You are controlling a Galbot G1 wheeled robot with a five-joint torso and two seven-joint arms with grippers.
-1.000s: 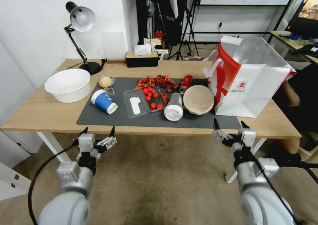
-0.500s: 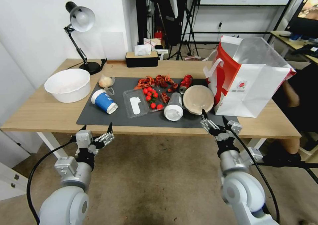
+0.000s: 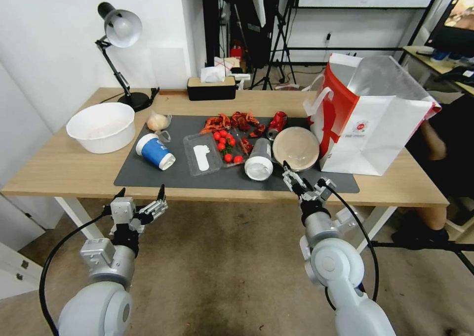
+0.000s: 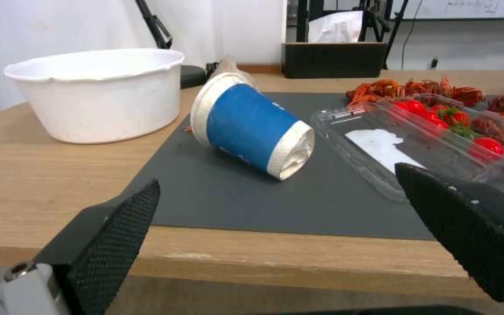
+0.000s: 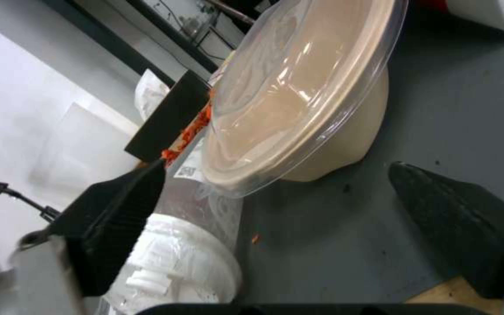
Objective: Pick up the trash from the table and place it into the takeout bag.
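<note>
Head view, change: the right gripper (image 3: 302, 178) has swung in from the desk's (image 3: 64, 170) right front edge and now hangs over the dark mat (image 3: 163, 175), just in front of the beige paper bowl (image 3: 295, 148); its fingers are spread apart and empty. I'd read that as the bowl being its first target.
Head view, left arm: the left gripper (image 3: 139, 197) waits in front of the desk's front edge, at the same height as a second ago, fingers parted, nothing in them.
Head view, trash: blue cup (image 3: 155, 151), grey cup (image 3: 259, 159), crushed red can (image 3: 277, 122) and small clear plastic bag (image 3: 158, 122) all lie where they lay before; the takeout bag (image 3: 375, 128) stands open just right of the bowl.
Left wrist view: the blue cup (image 4: 252, 130) lies on its side on the mat, ahead of the two open fingers (image 4: 115, 232).
Right wrist view: the bowl (image 5: 299, 105), under a clear lid, sits tilted between the spread fingers (image 5: 118, 210), apart from both; the grey cup's clear body touches its rim.
</note>
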